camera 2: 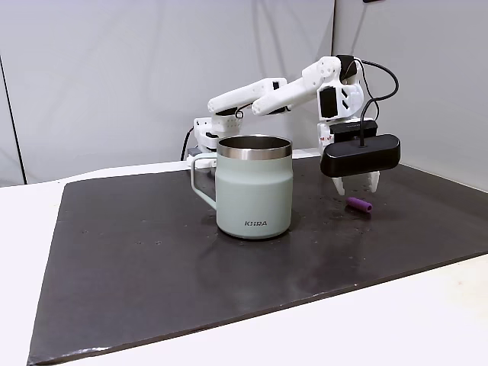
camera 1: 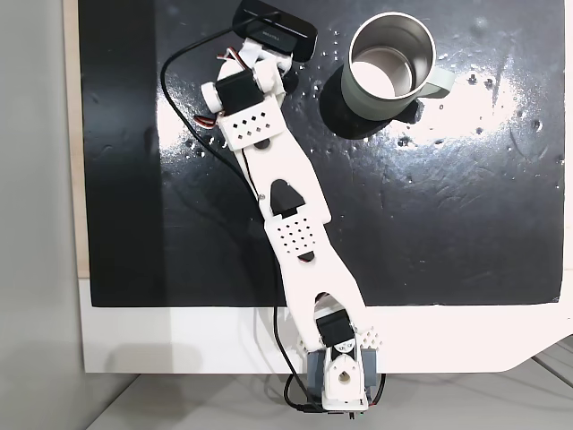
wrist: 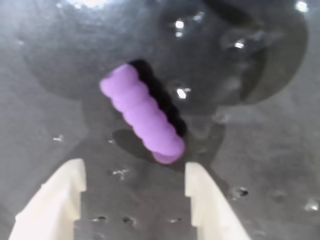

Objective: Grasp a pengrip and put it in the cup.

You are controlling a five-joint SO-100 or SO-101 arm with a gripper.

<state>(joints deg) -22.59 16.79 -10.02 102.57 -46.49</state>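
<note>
Fixed view from above: cup (camera 1: 390,64) near the tabletop's (camera 1: 448,224) far edge. Side fixed view: pengrip (camera 2: 359,204) lies beside the cup. Wrist view: gripper (wrist: 135,192) open, pengrip just ahead, slanted; the jaws should probably rotate to straddle it before descending.

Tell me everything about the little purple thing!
The pengrip is a tiny purple tube with bumpy ribs along its sides, and it looks soft and rubbery. It lies flat on the dark mat, slanted in the wrist view, just ahead of the open claw. Nothing grips it yet. In a fixed view it rests beside the cup, apart from it.
</note>
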